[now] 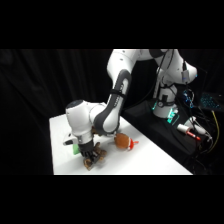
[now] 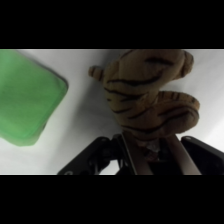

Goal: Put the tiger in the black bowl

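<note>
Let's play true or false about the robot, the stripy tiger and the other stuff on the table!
1. The tiger lies right at the gripper. True.
2. The tiger is plain, no stripes. False: it has dark stripes.
3. A green thing lies beside the tiger. True.
4. The green thing lies on top of the tiger. False: white table shows between them.
5. The orange plush hangs in the air. False: it lies on the table.
</note>
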